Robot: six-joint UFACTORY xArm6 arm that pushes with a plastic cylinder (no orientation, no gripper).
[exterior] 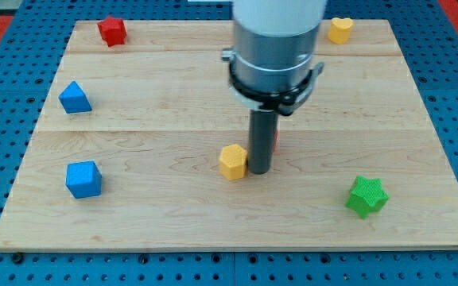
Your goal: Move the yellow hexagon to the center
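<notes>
Landmark is the yellow hexagon (233, 161), and everything is placed off it, left to right.

Far to its left, slightly lower: blue cube (83, 179). Far left and higher: blue triangular block (75, 98). Upper left, near the counter's (173, 226) top edge: red block (112, 31), shape unclear.

The hexagon itself sits a little below the middle of the counter, close to centre already.

Just right of it, touching or nearly so: my tip (260, 171), the rod's lower end. There are no jaws on this rig, only a plain rod, so no apart-or-together state exists to report. A sliver of red shows behind the rod, right of the hexagon; can't tell what it is.

Far upper right: yellow heart-shaped block (339, 29). Right and lower: green star block (366, 196).

Key relation: the hexagon lies directly to the view's left of my tip. A push from here would likely send it left, not up. Judgement: only a small nudge toward the view's top remains, so the tip probably needs to get below the hexagon first.
</notes>
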